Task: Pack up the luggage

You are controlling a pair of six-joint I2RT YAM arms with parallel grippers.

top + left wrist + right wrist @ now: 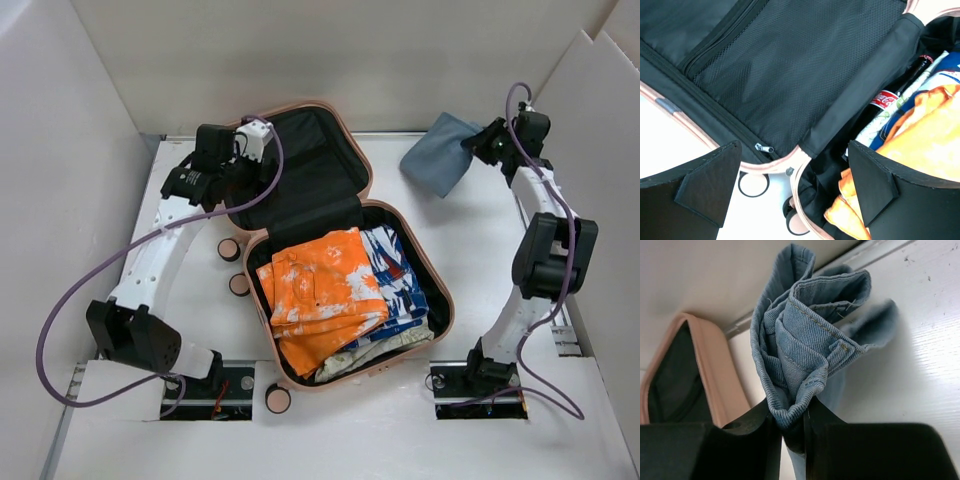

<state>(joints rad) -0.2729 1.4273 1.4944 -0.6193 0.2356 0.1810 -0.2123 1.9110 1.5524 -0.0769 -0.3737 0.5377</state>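
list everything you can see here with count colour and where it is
luggage: one, pale pink with black lining, lying open mid-table
wheels: three in view, pink, along the luggage's left side
orange shirt: one, orange with white blotches, on top in the near half
patterned garment: one, blue and white, right of the orange shirt
pale garment: one, cream, under the others at the near edge
cola bottle: one, dark with red label, beside the clothes near the hinge
denim garment: one, light blue, far right, in the right gripper
table: one, white
left gripper: open, over the hinge area
right gripper: shut on the denim garment
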